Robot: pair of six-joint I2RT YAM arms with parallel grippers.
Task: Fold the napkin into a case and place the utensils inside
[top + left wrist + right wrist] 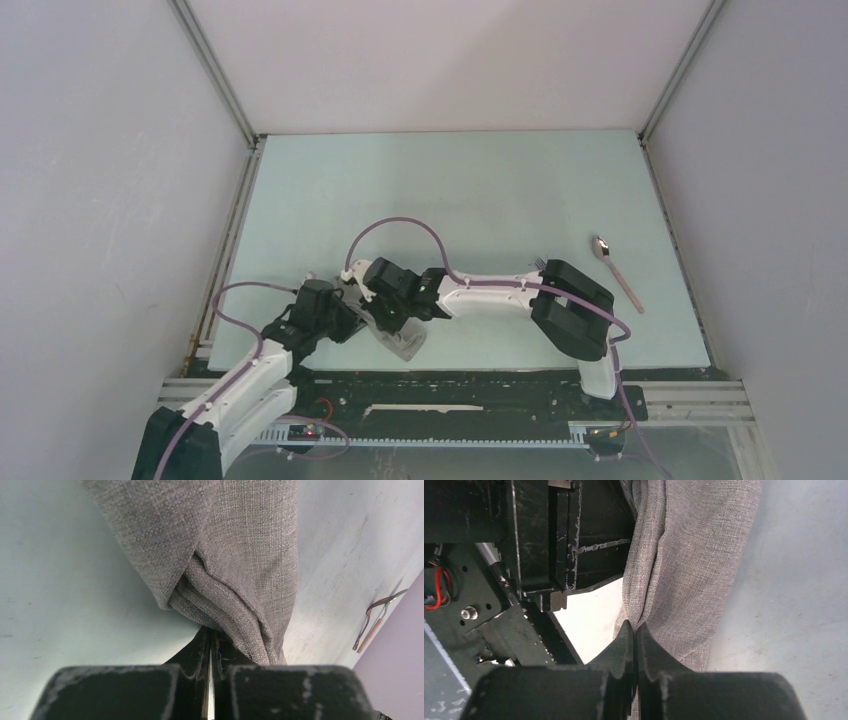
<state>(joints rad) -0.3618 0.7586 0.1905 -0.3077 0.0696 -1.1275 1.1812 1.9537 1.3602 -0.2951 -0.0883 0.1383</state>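
At the near edge of the tabletop (450, 190), the left gripper (210, 636) is shut empty at the edge of the layered napkin and the right gripper (635, 630) pinches it, jaws pressed almost together. Folding looks under way, the case unfinished. The spoon (617, 272) lies well apart to the right, not yet inserted.

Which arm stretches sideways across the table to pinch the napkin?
The right arm: its right gripper lies far left of its base, beside the left gripper on the napkin.
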